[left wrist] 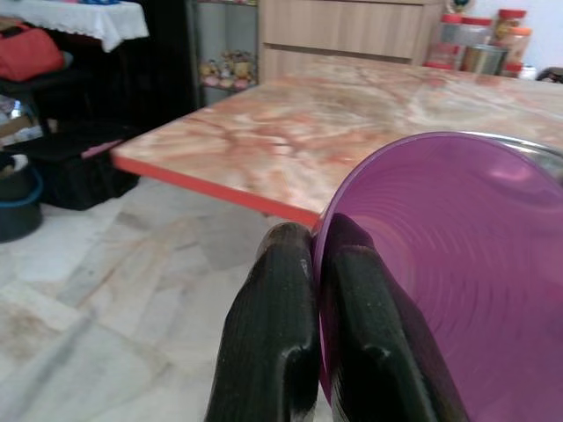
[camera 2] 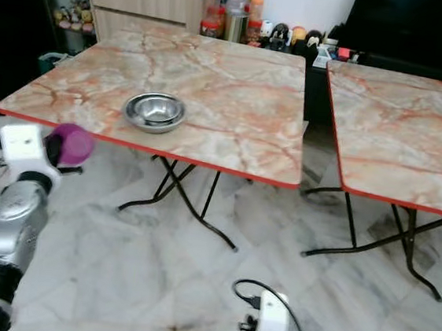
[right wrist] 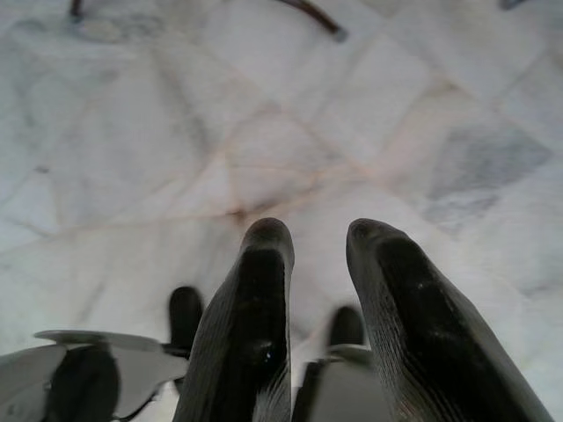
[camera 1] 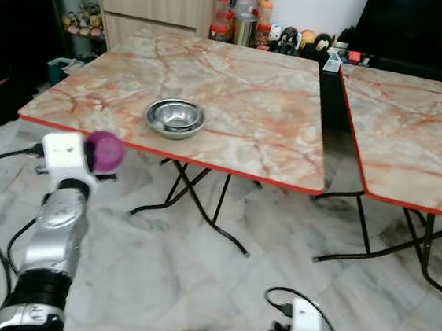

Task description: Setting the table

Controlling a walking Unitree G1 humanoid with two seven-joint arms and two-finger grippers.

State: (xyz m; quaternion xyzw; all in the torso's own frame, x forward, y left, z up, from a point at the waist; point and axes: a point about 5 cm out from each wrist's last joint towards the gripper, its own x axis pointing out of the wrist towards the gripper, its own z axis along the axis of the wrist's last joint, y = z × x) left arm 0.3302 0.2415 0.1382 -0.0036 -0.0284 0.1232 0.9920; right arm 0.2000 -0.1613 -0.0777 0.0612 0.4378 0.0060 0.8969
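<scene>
Purple bowl (left wrist: 449,281) is pinched at its rim by the left gripper (left wrist: 312,264), held just short of the table (camera 1: 245,89) near edge, at 7 o'clock from the steel bowl (camera 1: 175,117). Thin plastic is judged light and slightly flexible; rim hold looks adequate. Steel bowl holds a smaller one. Right gripper (right wrist: 321,255) hangs idle, fingers slightly parted, nothing held

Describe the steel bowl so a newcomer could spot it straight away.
Find the marble-patterned folding table on the robot's left, the one with the red edge. Near its front edge sits the steel bowl. It is the larger of two nested shiny metal dishes on that tabletop, unlike the purple bowl held in the left claw.
</scene>
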